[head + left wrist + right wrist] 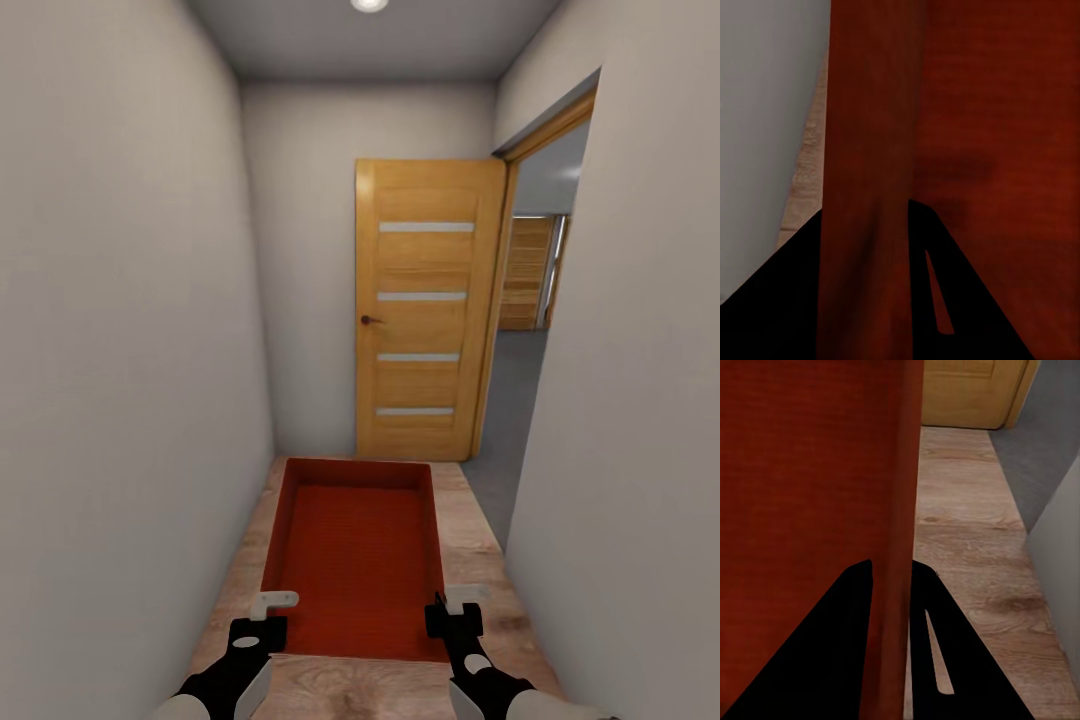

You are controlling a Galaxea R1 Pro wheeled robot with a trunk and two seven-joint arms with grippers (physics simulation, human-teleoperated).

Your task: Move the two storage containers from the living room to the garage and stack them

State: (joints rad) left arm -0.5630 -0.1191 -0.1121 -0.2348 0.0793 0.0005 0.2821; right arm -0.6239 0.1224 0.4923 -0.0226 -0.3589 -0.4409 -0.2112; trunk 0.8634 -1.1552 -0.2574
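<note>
**Head view: container carried down a narrow hall**

Pale wood-plank flooring (470, 540) runs between close white walls to an open striped wood door (425, 310) at 12 o'clock; grey floor (515, 400) lies beyond at 1 o'clock. The empty storage container (355, 560) is clamped by the left end effector (268, 612) and right end effector (455, 608) on opposite walls.

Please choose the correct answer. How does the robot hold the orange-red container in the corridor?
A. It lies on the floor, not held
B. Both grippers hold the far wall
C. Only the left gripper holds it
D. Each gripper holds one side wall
D: the left gripper clamps the left wall of the storage container and the right gripper clamps its right wall.
</note>
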